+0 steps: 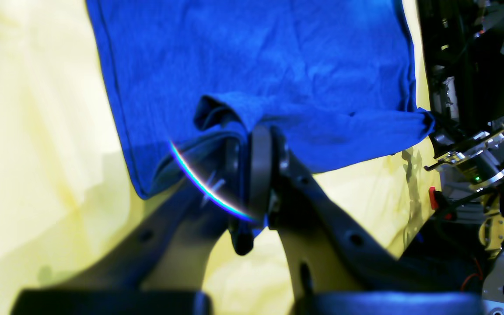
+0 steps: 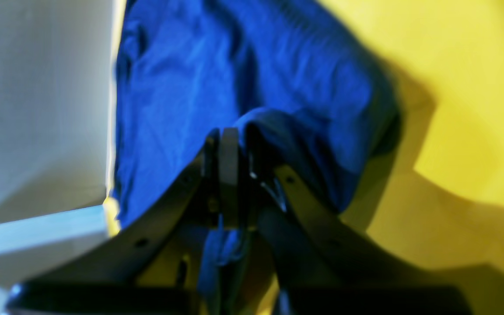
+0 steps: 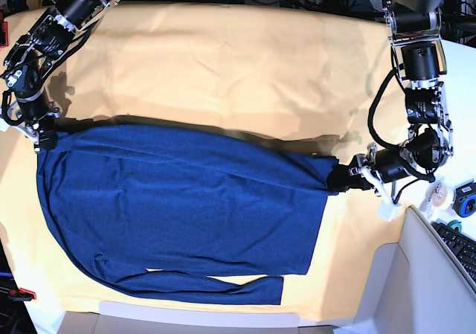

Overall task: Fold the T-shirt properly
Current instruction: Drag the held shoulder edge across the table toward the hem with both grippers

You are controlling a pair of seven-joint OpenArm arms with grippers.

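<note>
Apparently midway, the soft dark blue knit T-shirt (image 3: 186,215) lies spread on the pale yellow cloth (image 3: 260,74), its far edge pinched at opposite ends by the black left gripper (image 3: 336,181) and black right gripper (image 3: 50,135), final folds remaining.

A plain deep-blue shirt (image 3: 186,207) spreads across pale yellow cloth (image 3: 223,44) between two black robotic arms, the left (image 3: 424,103) and right (image 3: 56,74).
</note>
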